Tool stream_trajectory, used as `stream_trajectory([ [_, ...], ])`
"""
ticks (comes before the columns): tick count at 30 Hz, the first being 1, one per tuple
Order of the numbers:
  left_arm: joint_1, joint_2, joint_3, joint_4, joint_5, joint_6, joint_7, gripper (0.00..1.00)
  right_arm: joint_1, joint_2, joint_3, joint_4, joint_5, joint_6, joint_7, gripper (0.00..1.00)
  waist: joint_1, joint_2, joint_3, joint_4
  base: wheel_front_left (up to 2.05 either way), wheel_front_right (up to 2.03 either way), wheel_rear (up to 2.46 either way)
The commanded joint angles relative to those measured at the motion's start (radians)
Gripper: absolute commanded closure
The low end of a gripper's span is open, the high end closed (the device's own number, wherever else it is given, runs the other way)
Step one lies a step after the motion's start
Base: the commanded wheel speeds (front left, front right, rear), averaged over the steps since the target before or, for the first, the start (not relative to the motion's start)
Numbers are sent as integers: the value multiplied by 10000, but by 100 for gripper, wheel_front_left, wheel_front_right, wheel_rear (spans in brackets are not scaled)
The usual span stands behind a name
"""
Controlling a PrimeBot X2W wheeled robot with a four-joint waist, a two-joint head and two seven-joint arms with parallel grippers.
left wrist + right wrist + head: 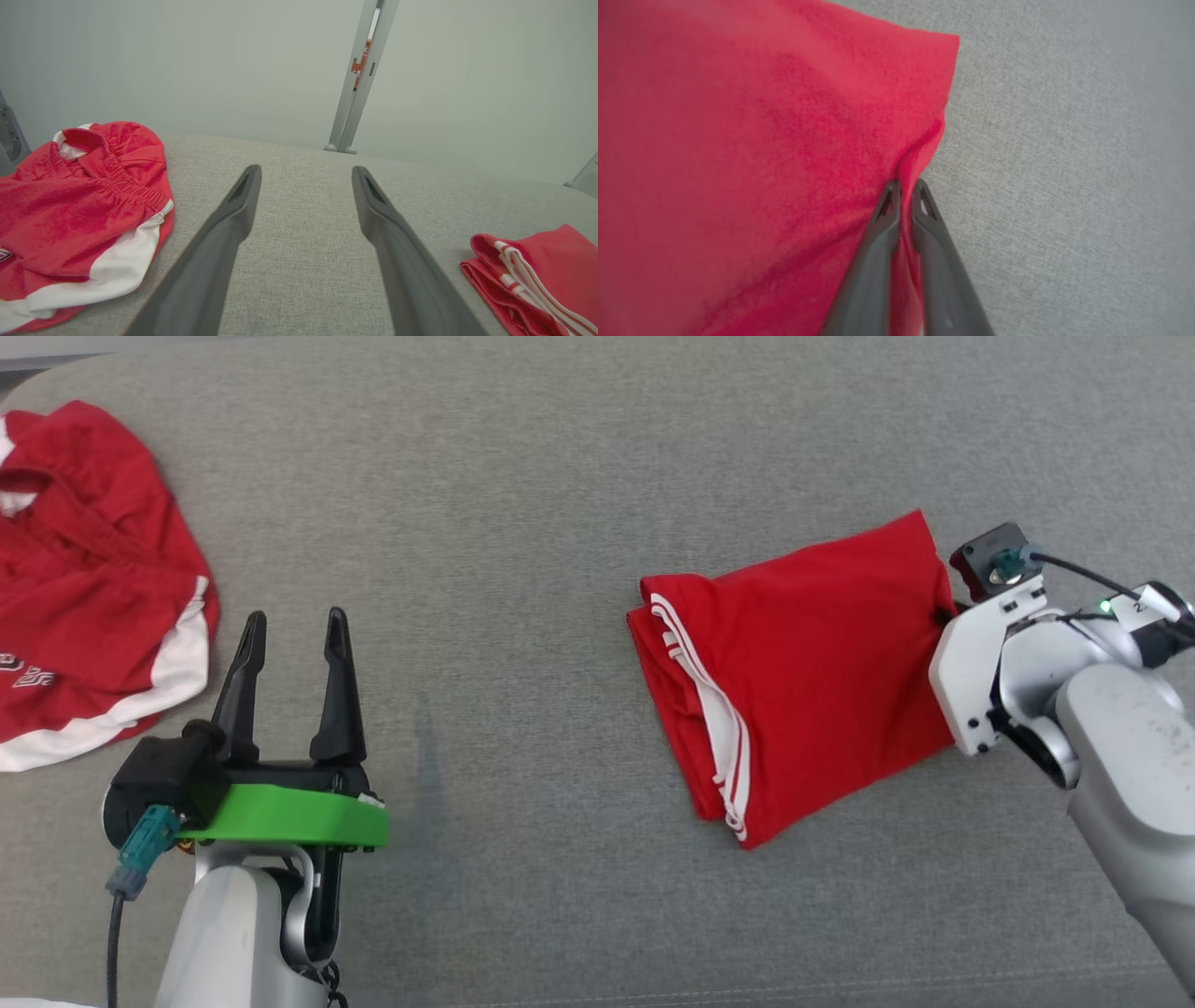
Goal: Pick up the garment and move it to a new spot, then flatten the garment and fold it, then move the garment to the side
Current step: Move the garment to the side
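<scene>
The folded red garment (803, 672) with white stripes lies on the grey surface at the right of the head view. Its striped end also shows at the lower right of the left wrist view (537, 275). My right gripper (906, 189) is shut on the garment's right edge (784, 154), with a ridge of red cloth pinched between the two dark fingers. In the head view that gripper's fingertips are hidden behind its white wrist (971, 663) at the cloth's right edge. My left gripper (294, 635) stands open at the lower left, above bare surface, with nothing between its fingers (243, 196).
A second red garment with white trim (84, 588) lies crumpled at the far left, close to my left gripper (306, 175); it appears again in the left wrist view (79, 210). Bare grey surface (523, 616) lies between the two garments. A grey post (359, 74) stands beyond the far edge.
</scene>
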Motion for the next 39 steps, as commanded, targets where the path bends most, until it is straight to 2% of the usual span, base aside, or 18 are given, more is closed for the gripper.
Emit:
stream_trajectory([
  [1, -186, 37, -4, -179, 179, -40, -26, 0, -310, -154, 30, 71, -26, -27, -174, 100, -1, 0, 669, -874, 0, 0, 0],
  [8, -478, 659, -52, -1107, 386, -34, -18, 0, -1635, -354, -123, 967, -303, -26, -1226, 100, -1, 0, 1645, -2374, 0, 0, 0],
  [14, -926, 1251, -220, -1841, 503, -35, -17, 0, -2627, -384, -1225, 2148, -926, -26, -2509, 100, -1, 0, 2550, -3165, 0, 0, 0],
  [19, -949, 1587, -453, -2401, 572, -35, -17, 0, -3144, -549, -2458, 3083, -1659, -24, -3529, 100, -1, 0, 3166, -3385, 0, 0, 0],
  [24, -969, 1929, -704, -2839, 445, -32, 12, 0, -3504, -825, -4039, 3760, -2578, -26, -4616, 100, -1, 0, 3631, -3313, 0, 0, 0],
  [32, -1143, 2201, -633, -3578, 349, 15, 151, 0, -3776, -851, -6076, 3888, -4463, -24, -5826, 100, -1, 0, 4066, -2940, 0, 0, 0],
  [33, -1123, 2197, -644, -3617, 349, 18, 148, 0, -3800, -838, -6197, 3819, -4706, -24, -5957, 86, -1, 0, 4078, -2893, 0, 0, 0],
  [34, -1084, 2179, -654, -3645, 320, 30, 143, 0, -3843, -843, -6359, 3691, -5003, -24, -6147, 58, -1, 0, 4086, -2839, 0, 0, 0],
  [35, -1055, 2147, -676, -3654, 301, 35, 135, 0, -3859, -831, -6487, 3617, -5228, -24, -6266, 0, -1, 0, 4083, -2789, 0, 0, 0],
  [39, -956, 2040, -739, -3523, 242, 59, 72, 0, -3750, -599, -6971, 3438, -5968, -24, -6487, 0, -1, 0, 3940, -2593, 0, 0, 0],
])
